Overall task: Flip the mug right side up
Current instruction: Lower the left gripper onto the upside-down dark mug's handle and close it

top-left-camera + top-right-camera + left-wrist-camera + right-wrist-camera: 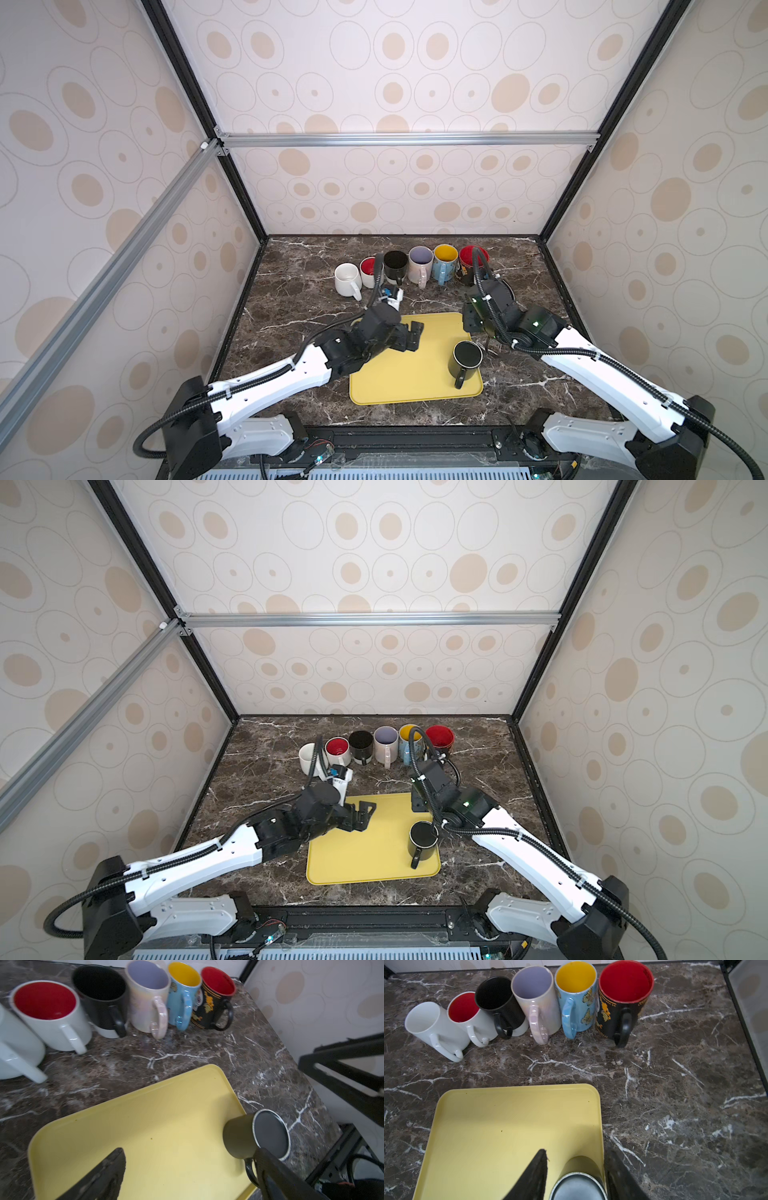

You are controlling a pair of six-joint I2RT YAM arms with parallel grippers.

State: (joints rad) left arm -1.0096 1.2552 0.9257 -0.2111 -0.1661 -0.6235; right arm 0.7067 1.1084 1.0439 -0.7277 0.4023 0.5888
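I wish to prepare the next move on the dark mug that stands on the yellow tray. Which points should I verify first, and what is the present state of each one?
1. Dark mug stands free on the yellow tray, with nothing gripping it: ok.
2. Mug right side up: cannot tell. A dark disc with a pale ring faces up, which could be the base or the mouth.
3. Right gripper open: ok.
4. Left gripper open and apart from the mug: ok.
5. Mug handle unobstructed, pointing toward the robot: ok.
6. Row of six mugs stands behind the tray, apart from it: ok.
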